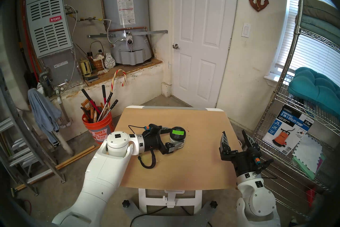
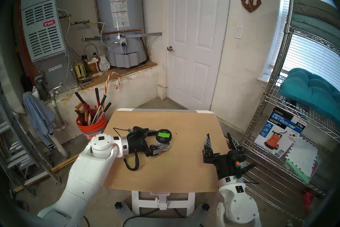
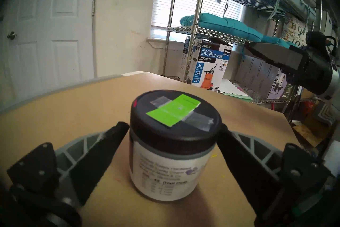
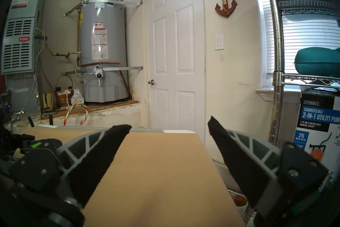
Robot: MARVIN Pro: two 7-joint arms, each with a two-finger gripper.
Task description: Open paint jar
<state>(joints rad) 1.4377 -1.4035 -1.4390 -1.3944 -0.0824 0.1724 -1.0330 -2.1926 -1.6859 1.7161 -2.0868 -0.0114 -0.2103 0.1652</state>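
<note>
Left wrist: left gripper (image 3: 173,127) jaws bracket the paint jar (image 3: 170,162), lid (image 3: 174,119) on, contact unclear. Right gripper (image 1: 234,136) jaws wide, empty, well right of jar. Clamp jar body before twisting.

We see the paint jar (image 3: 168,154) standing upright on the tan bench (image 3: 73,103), its black lid (image 3: 174,121) in place and crossed by grey tape and a bright green rectangle (image 3: 173,111). Our left gripper (image 3: 173,129) has its fingers (image 3: 103,156) spread to either side of the jar, their tips at the lid's edge; we cannot tell whether they press it. Beyond the bench stand a white door (image 3: 55,18), a wire shelf (image 3: 198,27) and a pump box (image 3: 211,68).
</note>
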